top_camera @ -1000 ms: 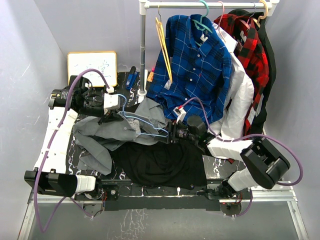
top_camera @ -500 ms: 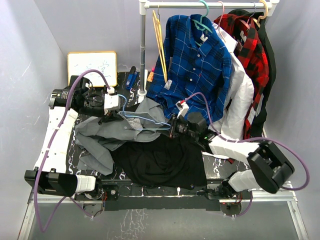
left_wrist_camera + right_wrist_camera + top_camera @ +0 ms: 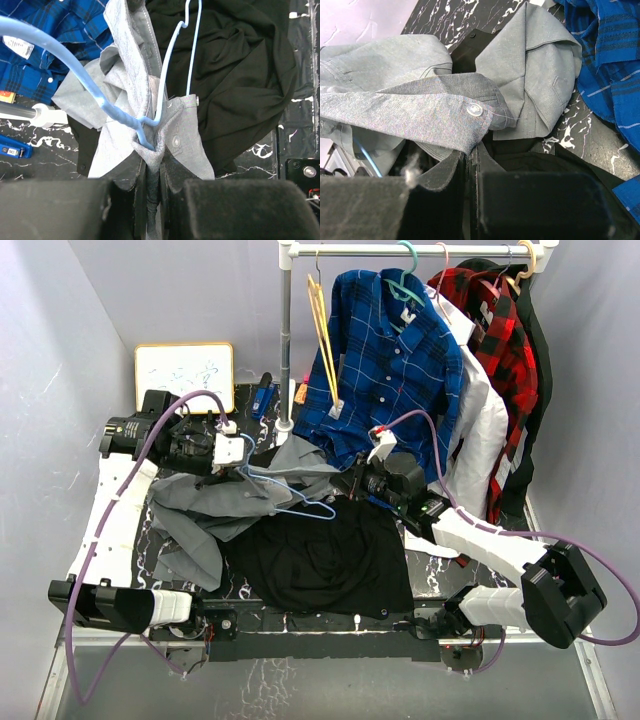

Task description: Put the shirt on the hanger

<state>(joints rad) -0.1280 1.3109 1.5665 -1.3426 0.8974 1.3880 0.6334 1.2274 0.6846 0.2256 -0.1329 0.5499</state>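
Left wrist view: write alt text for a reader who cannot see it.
The left gripper, jaws shut, pinches the grey shirt where the blue hanger runs into its folds. A black cloth lies right, a plaid shirt upper left.

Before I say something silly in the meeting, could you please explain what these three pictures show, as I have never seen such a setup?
You are looking at two robot arms bolted at the near edge of a table, each ending in a two-finger gripper. The wide picture comes from a fixed camera above and behind the arms. The other two come from small cameras on the wrists, each looking along its own fingers.

On the table lie a crumpled grey shirt, a thin light-blue hanger across it, and a black cloth. A blue plaid shirt hangs from a rail behind.

The left gripper is shut on a fold of the grey shirt, just where the hanger's wire runs in. The right gripper is shut on the shirt's buttoned edge.
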